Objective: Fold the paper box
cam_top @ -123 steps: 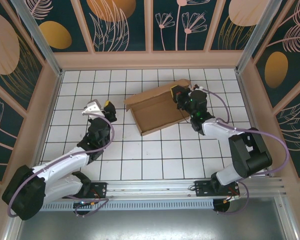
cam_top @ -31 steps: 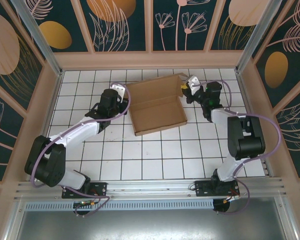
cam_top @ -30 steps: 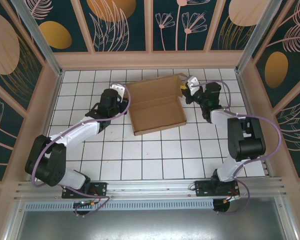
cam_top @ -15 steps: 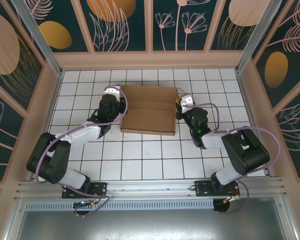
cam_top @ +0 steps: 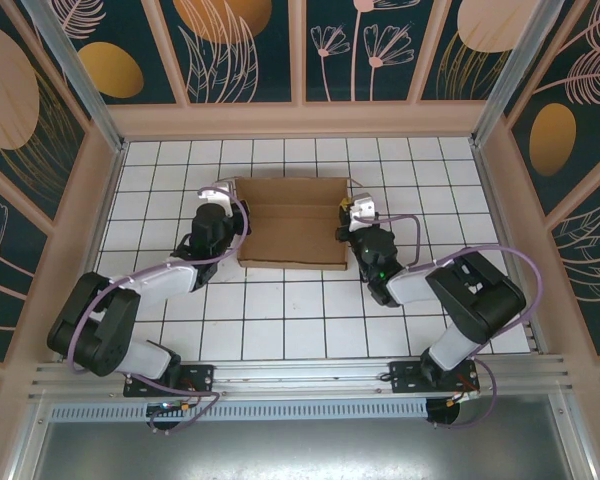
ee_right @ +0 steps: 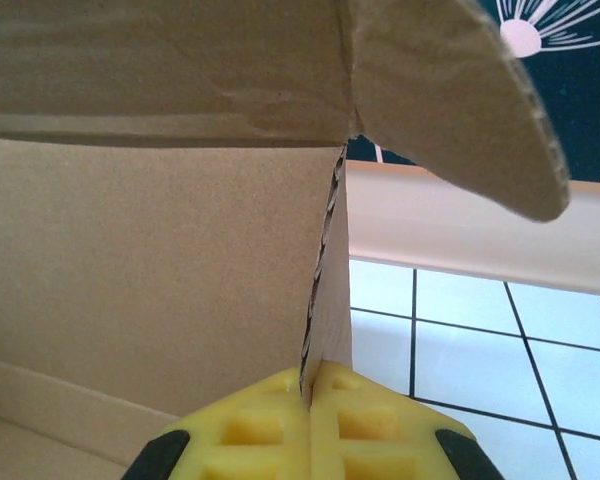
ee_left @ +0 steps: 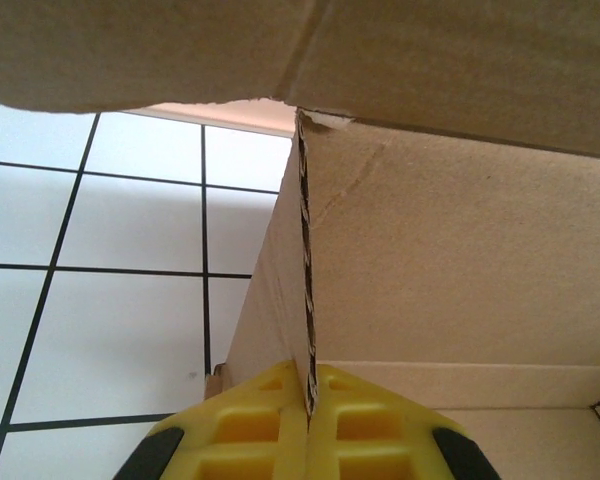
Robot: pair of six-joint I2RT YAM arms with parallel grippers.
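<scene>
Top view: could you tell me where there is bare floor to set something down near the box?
Free: the middle tiles between box and rail; also the strip from box to back wall. Crowded: the box's ends, where the left gripper and right gripper clamp its side walls.

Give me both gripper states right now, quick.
Left gripper: closed on the paper box, pinching its left side wall.
Right gripper: closed on the paper box, pinching its right side wall.
</scene>
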